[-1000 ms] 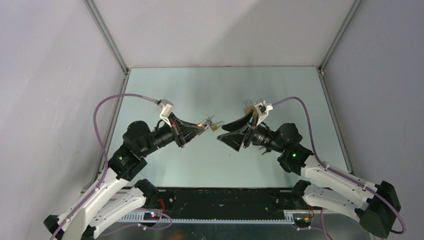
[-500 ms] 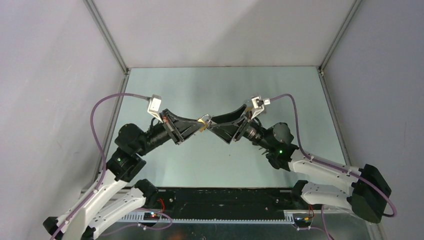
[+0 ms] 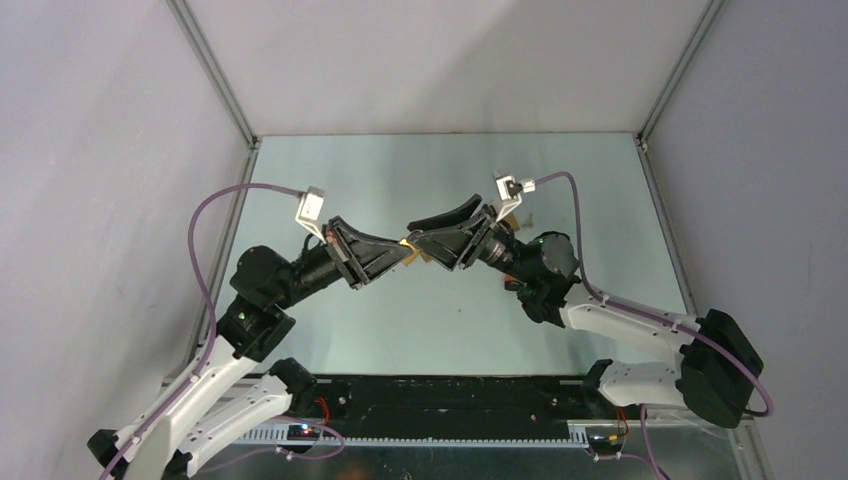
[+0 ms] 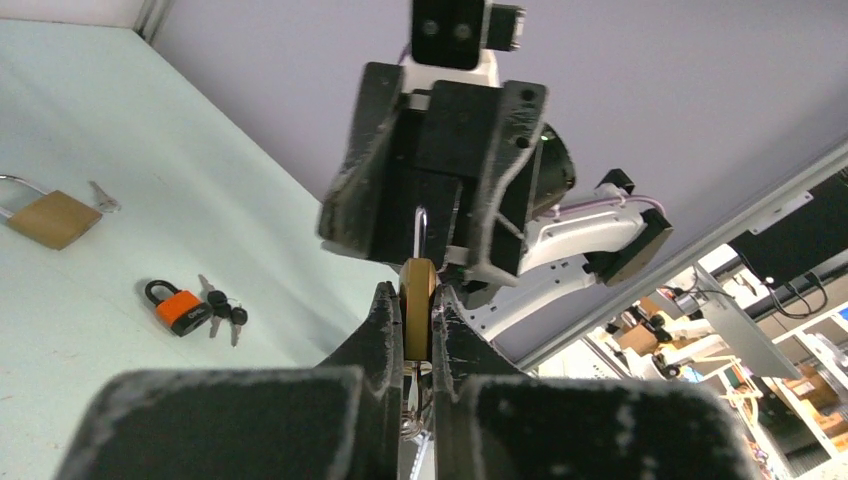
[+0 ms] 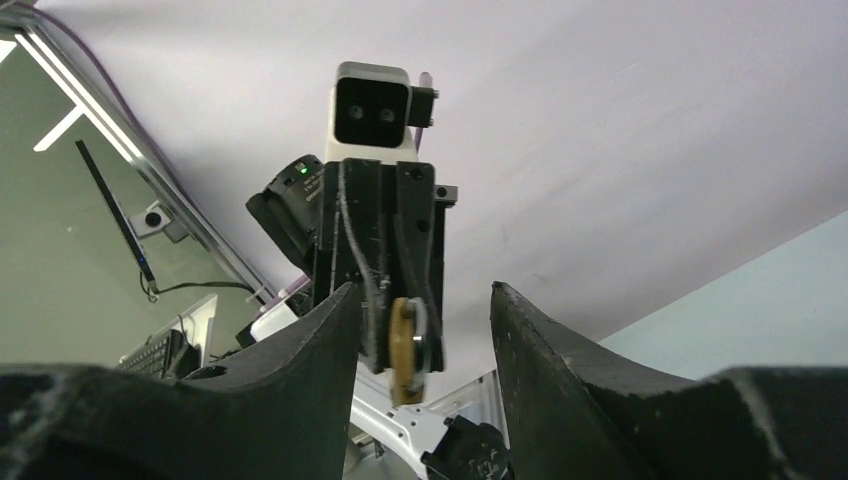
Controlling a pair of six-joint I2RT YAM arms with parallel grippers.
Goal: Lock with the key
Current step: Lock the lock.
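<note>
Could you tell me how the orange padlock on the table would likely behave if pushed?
The orange padlock lies flat, so it would probably slide rather than roll or tip. The keys beside it look loosely bunched and would likely shift or splay.

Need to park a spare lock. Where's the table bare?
Bare: the pale green table along the back wall, and its near strip. Crowded: centre, where the left gripper holds a brass padlock to the right gripper; an orange padlock lies by the right arm.

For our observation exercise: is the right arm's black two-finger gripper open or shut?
Open. The right gripper shows black fingers wide apart in its wrist view; the left gripper clamps the small brass padlock.
</note>
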